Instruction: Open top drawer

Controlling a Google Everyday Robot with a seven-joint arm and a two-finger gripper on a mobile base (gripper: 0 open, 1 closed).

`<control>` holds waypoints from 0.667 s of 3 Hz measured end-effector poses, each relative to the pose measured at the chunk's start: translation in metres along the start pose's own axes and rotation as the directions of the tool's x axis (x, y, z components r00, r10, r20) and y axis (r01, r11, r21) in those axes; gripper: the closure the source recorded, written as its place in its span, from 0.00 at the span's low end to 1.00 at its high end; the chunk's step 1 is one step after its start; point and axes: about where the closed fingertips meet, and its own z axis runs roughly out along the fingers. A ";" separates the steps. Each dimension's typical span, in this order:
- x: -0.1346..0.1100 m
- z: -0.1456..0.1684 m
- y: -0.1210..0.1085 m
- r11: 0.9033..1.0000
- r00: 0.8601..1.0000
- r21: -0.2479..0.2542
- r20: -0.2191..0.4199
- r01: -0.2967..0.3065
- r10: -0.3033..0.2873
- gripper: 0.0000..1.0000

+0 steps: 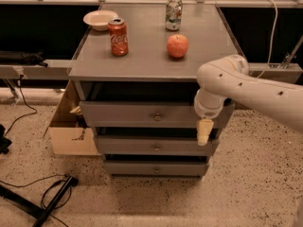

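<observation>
The top drawer is the widest of three grey drawers under the grey cabinet top, with a small round metal knob in the middle of its flat front. My gripper hangs from the white arm in front of the drawer's right end, to the right of the knob and slightly below it, pointing down. It holds nothing that I can see.
On the cabinet top stand a red cola can, a red apple, a green-white can and a white bowl. Two narrower drawers sit below. A cardboard box and cables lie at the left.
</observation>
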 end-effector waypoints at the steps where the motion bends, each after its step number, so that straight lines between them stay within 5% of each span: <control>1: -0.006 0.015 -0.018 1.000 1.000 0.006 0.001 -0.011 0.011 0.00; 2: -0.003 0.024 -0.018 0.999 0.999 -0.009 -0.018 -0.038 0.038 0.14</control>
